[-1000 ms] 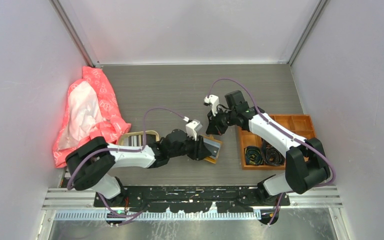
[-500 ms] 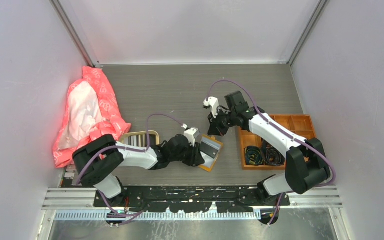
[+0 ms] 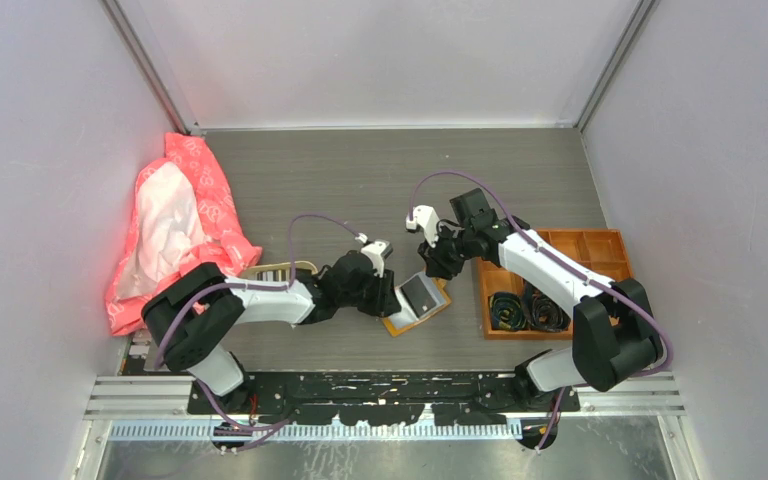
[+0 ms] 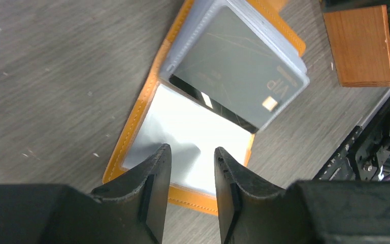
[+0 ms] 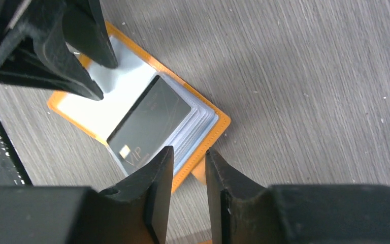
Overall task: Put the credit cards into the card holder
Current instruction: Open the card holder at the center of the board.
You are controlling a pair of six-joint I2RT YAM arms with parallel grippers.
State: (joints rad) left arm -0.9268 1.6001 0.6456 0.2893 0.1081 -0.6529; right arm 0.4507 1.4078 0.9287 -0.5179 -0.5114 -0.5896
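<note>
The left gripper (image 4: 190, 173) and right gripper (image 5: 189, 173) hang slightly open, maybe empty, over the holder (image 4: 198, 127) and its dark card (image 4: 233, 66).

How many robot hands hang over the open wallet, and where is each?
2. The left hand hangs over the pale inner page of the wallet. The right hand hangs above the opposite edge, beside the dark card. Neither is hidden.

Both arms bend inward, the left pincer (image 3: 392, 292) and right pincer (image 3: 437, 266) near each other, jaws narrowly parted, empty.
</note>
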